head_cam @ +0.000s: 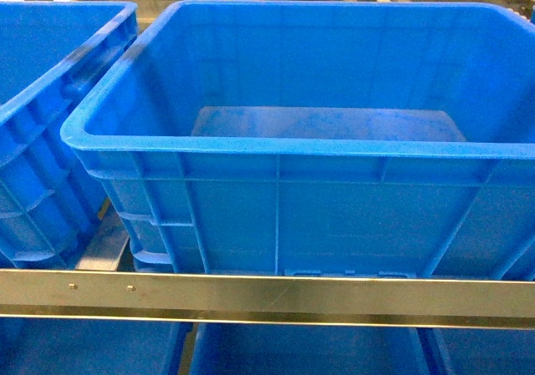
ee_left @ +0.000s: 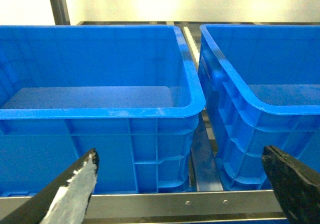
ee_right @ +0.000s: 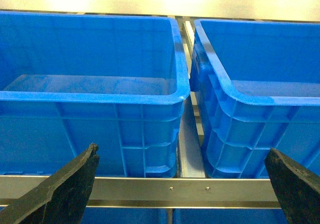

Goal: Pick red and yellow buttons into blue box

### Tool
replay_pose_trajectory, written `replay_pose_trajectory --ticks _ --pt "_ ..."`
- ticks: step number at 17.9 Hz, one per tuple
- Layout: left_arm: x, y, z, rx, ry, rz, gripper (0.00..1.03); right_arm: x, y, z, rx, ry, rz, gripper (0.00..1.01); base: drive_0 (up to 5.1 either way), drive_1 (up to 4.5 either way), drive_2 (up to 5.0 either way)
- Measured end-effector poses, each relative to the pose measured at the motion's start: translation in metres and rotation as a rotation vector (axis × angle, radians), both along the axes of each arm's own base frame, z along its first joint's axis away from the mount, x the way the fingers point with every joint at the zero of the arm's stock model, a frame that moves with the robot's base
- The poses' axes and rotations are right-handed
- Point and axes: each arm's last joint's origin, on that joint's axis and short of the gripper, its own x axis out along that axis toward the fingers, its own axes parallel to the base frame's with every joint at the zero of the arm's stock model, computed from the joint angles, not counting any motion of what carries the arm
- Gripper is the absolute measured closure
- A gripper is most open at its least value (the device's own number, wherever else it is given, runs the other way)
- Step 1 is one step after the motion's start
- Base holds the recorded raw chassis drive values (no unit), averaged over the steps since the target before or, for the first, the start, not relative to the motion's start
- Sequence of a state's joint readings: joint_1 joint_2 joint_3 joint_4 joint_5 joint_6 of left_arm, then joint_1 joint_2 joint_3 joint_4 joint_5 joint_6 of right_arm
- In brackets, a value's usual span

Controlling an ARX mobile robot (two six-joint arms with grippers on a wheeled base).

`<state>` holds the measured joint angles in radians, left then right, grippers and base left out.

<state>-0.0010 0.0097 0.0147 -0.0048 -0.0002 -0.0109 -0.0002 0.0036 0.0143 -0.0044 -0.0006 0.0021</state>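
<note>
The red and yellow buttons are out of view in every frame. A large blue box (head_cam: 318, 200) fills the middle of the head view, and its bare floor holds nothing. Neither gripper shows in the head view. In the left wrist view my left gripper (ee_left: 180, 154) is open, its fingers spread wide with nothing between them, in front of two blue boxes (ee_left: 100, 109) (ee_left: 260, 89). My right gripper (ee_right: 181, 151) is also open and holds nothing, facing two blue boxes (ee_right: 95, 94) (ee_right: 260, 94) on the same shelf.
A second blue box (head_cam: 42, 124) stands to the left of the central one. A metal shelf rail (head_cam: 267, 296) runs across in front of the boxes, with more blue bins (head_cam: 309, 354) below it. A narrow gap (ee_right: 187, 129) separates neighbouring boxes.
</note>
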Motion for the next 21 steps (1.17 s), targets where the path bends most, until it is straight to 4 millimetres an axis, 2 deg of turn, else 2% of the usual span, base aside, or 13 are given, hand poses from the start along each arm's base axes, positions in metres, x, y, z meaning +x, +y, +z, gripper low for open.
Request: replay_pose_trajectory --ticks 1,21 --pt "0.0000 0.0000 0.0000 0.001 0.000 0.000 0.03 0.0000 0.0000 0.0000 0.000 0.000 0.000 0.02 0.0 0.00 0.0" --pt "0.0000 0.0000 0.0000 0.001 0.000 0.000 0.05 0.0000 0.0000 0.0000 0.000 0.000 0.000 0.03 0.0 0.00 0.0"
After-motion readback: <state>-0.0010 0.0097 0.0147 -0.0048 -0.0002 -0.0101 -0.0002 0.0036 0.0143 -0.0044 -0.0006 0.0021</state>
